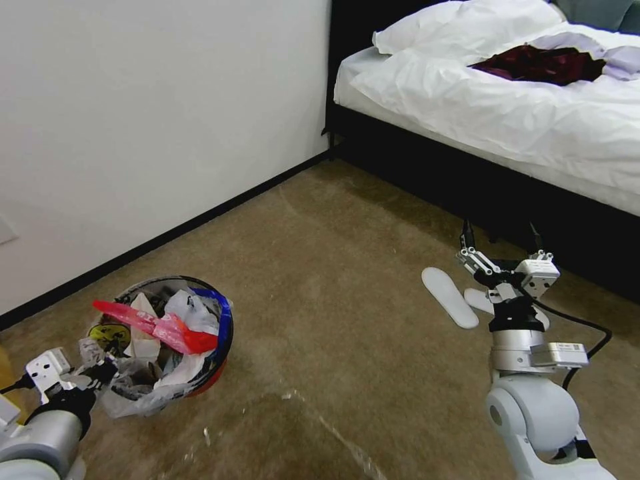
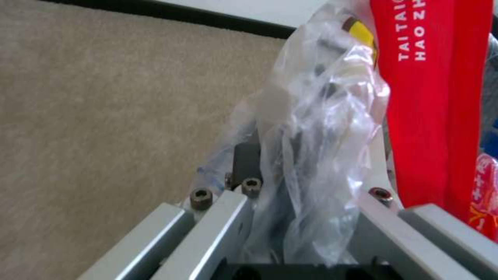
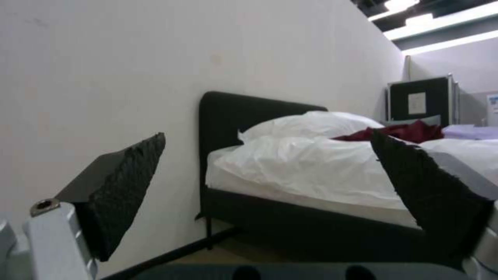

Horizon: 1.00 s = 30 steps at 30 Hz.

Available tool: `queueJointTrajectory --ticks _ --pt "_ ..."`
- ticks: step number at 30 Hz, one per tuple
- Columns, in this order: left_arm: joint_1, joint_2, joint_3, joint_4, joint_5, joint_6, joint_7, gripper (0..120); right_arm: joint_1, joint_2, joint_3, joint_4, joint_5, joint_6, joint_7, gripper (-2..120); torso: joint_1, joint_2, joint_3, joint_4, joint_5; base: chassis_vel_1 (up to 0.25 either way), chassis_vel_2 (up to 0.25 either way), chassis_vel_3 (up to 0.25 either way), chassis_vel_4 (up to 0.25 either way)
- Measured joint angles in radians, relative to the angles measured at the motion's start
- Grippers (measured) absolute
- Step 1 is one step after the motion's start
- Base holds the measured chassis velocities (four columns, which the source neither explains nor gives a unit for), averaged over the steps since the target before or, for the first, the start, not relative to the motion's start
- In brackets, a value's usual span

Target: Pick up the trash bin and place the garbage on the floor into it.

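The trash bin point(image 1: 212, 381) is red with a blue strip on its rim. It stands low at the left on the carpet side, tilted toward me, and its crinkled clear bag point(image 2: 321, 116) spills over the edge. My left gripper point(image 1: 100, 371) is shut on the near rim and bag, and the clamped plastic fills the gap between the fingers of the left gripper point(image 2: 298, 163). Garbage lies inside the bin: a long red wrapper point(image 1: 157, 327) point(image 2: 430, 97) across the top and white tissues point(image 1: 142, 333). My right gripper point(image 1: 503, 260) point(image 3: 270, 167) hangs open and empty near the bed.
A pair of white slippers point(image 1: 450, 297) lies on the carpet below the right gripper. A dark-framed bed point(image 1: 507, 193) with white bedding runs along the right. A white wall point(image 1: 153, 113) with black skirting borders the left. Tiny pale scraps point(image 1: 288, 395) dot the brown carpet.
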Motion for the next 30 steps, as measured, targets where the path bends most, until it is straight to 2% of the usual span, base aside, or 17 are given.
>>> queueJointTrajectory --ticks 6,30 --pt "-0.001 -0.001 0.002 0.000 0.002 0.000 0.000 1 0.001 -0.001 -0.003 -0.009 0.000 0.019 -0.015 100 0.000 0.000 0.000 0.0000 0.0003 -0.122 0.127 0.124 -0.113" --pt "-0.032 0.006 0.011 0.013 -0.001 -0.004 -0.001 1 -0.020 -0.004 0.008 -0.046 0.033 -0.006 0.028 100 0.000 0.000 0.000 0.0000 0.0000 0.000 0.000 0.000 0.000"
